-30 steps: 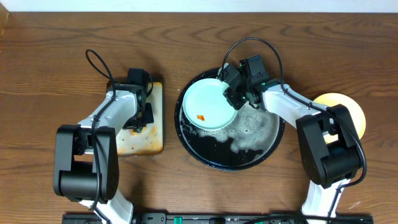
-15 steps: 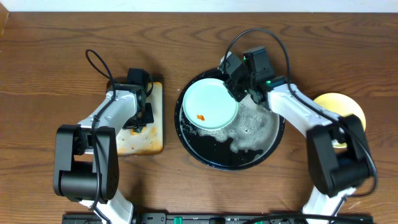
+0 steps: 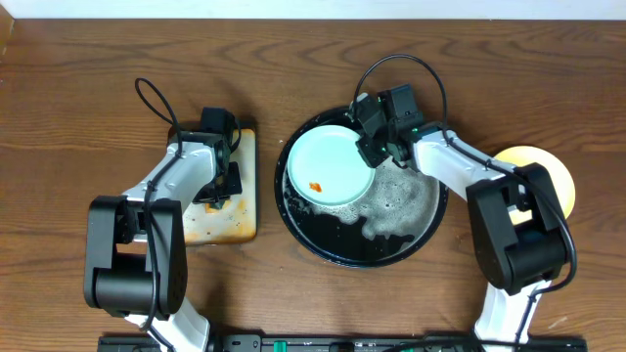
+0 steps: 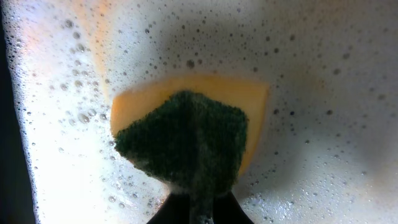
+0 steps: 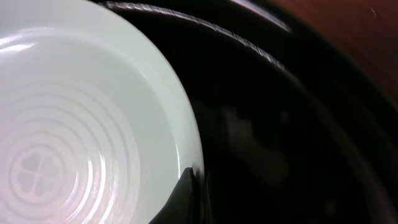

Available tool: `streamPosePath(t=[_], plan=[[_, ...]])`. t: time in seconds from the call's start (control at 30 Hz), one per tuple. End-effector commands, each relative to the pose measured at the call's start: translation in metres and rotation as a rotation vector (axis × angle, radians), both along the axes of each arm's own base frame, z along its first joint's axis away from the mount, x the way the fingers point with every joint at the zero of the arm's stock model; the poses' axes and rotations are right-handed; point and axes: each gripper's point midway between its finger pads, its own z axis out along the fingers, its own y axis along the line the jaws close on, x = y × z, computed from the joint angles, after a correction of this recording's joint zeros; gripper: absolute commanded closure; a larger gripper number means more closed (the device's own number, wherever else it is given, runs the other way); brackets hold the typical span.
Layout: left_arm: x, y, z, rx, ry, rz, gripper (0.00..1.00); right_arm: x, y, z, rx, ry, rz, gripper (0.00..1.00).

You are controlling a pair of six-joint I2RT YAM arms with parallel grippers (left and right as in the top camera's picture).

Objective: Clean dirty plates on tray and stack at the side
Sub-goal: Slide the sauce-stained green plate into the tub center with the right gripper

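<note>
A pale mint-blue plate (image 3: 328, 166) with an orange smear (image 3: 316, 185) lies in the upper left of the round black tray (image 3: 323, 249). My right gripper (image 3: 370, 147) is shut on the plate's right rim. In the right wrist view its fingers (image 5: 189, 186) pinch the plate's edge (image 5: 81, 124) over the black tray (image 5: 280, 124). A pale yellow plate (image 3: 548, 166) lies on the table at the right. A second mint-blue plate is out of view. My left gripper (image 3: 217, 181) is shut on a yellow-and-green sponge (image 4: 186, 130) in foam.
A rectangular orange-stained metal pan (image 3: 230, 225) lies left of the tray, under my left gripper. White soap foam (image 3: 401, 200) covers the tray's right half. Both arm bases stand at the table's front edge.
My right gripper shifted up and to the right half a second ago and has come back to the plate's rim. The plate and the left arm have not visibly moved.
</note>
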Motion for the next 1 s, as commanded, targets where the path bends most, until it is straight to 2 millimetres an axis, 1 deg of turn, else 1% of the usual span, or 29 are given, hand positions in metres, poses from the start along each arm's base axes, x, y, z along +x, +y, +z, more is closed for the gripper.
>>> streamPosePath(t=[0.0, 0.13, 0.23, 0.33, 0.47, 0.63, 0.7, 0.73, 0.8, 0.83, 0.87, 0.9, 0.97], plan=[[-0.009, -0.004, -0.009, -0.028, 0.050, -0.010, 0.92, 0.007, -0.025, 0.030, -0.041, -0.038, -0.186, 0.99], [-0.009, -0.004, -0.009, -0.028, 0.051, -0.010, 0.92, -0.001, -0.046, 0.046, -0.062, -0.015, -0.354, 0.99], [-0.009, -0.004, -0.009, -0.028, 0.051, -0.010, 0.92, -0.012, -0.062, 0.051, -0.079, 0.027, -0.491, 0.99], [-0.010, -0.004, -0.009, -0.028, 0.055, -0.010, 0.92, -0.027, -0.068, 0.048, -0.076, 0.100, -0.573, 0.99], [-0.011, -0.004, -0.009, -0.028, 0.059, -0.010, 0.92, -0.055, -0.079, 0.037, -0.112, 0.228, -0.675, 0.99], [-0.012, -0.004, -0.009, -0.027, 0.061, -0.010, 0.92, -0.085, -0.088, 0.029, -0.162, 0.346, -0.761, 0.99], [-0.012, -0.004, -0.009, -0.027, 0.061, -0.010, 0.92, -0.094, -0.092, 0.028, -0.185, 0.378, -0.773, 0.99], [-0.012, -0.004, -0.009, -0.027, 0.061, -0.010, 0.92, -0.096, -0.093, 0.028, -0.191, 0.383, -0.773, 0.96], [-0.012, -0.004, -0.009, -0.027, 0.061, -0.010, 0.92, -0.094, -0.092, 0.028, -0.197, 0.374, -0.744, 0.68], [-0.012, -0.004, -0.009, -0.027, 0.061, -0.010, 0.92, -0.092, -0.091, 0.028, -0.204, 0.362, -0.707, 0.60], [-0.012, -0.004, -0.009, -0.027, 0.061, -0.010, 0.92, -0.090, -0.091, 0.028, -0.211, 0.350, -0.672, 0.48], [-0.012, -0.004, -0.009, -0.027, 0.061, -0.010, 0.92, -0.088, -0.090, 0.029, -0.215, 0.339, -0.645, 0.44], [-0.012, -0.003, -0.009, -0.027, 0.065, -0.010, 0.92, -0.084, -0.089, 0.029, -0.218, 0.318, -0.602, 0.44]])
